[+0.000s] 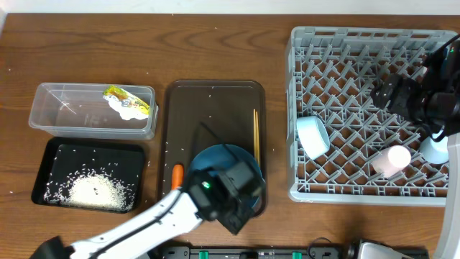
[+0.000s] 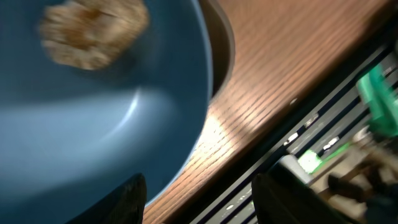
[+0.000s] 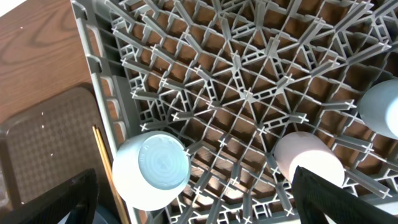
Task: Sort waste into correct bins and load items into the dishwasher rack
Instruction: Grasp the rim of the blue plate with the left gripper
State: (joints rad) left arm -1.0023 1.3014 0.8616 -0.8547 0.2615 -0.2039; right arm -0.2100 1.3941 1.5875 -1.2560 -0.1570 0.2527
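The blue plate [image 1: 215, 162] lies on the brown serving tray [image 1: 215, 97], with a brown food lump [image 2: 93, 31] on it. My left gripper [image 1: 241, 198] hovers over the plate's near rim, open, one finger [image 2: 127, 202] above the plate [image 2: 93, 124] and the other beyond its edge. An orange carrot [image 1: 177, 175] lies left of the plate and the chopsticks [image 1: 256, 137] right of it. The grey rack [image 1: 359, 191] holds a pale bowl [image 1: 313, 135], a pink cup [image 1: 392, 160] and a light blue cup [image 1: 435, 150]. My right gripper [image 1: 384, 92] hangs open above the rack [image 3: 249, 93], holding nothing.
A clear tub [image 1: 50, 119] at the left holds a yellow-green packet [image 1: 126, 101]. In front of it, a black tray [image 1: 47, 169] carries a heap of rice [image 1: 93, 188]. Loose grains dot the table. The table's front edge and a black rail [image 2: 323, 124] run just beyond the plate.
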